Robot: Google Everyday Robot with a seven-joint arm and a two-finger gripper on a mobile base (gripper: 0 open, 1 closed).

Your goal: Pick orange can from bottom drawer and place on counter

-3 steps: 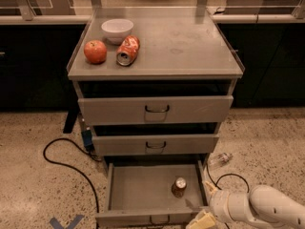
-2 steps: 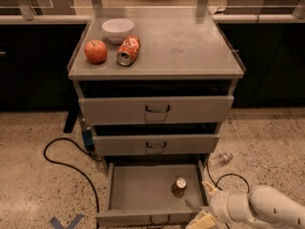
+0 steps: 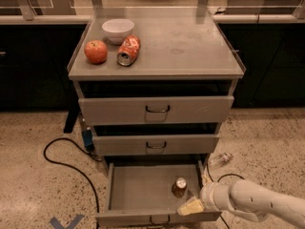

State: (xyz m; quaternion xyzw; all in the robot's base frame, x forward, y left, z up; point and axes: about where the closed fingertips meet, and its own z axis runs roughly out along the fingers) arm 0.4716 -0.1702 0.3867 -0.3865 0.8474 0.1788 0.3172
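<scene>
The orange can (image 3: 179, 187) stands upright in the open bottom drawer (image 3: 138, 191), toward its right front. It is dark brownish-orange with a silver top. My gripper (image 3: 190, 207) is low at the drawer's right front corner, just right of and in front of the can, apart from it. The white arm (image 3: 257, 203) reaches in from the lower right. The grey counter (image 3: 190, 42) tops the cabinet above.
On the counter's left sit a white bowl (image 3: 117, 29), a red apple (image 3: 96, 51) and a dented orange-red can (image 3: 128, 50) on its side. Two upper drawers (image 3: 156, 109) stand slightly open. A black cable (image 3: 66, 161) and a clear bottle (image 3: 220, 159) lie on the floor.
</scene>
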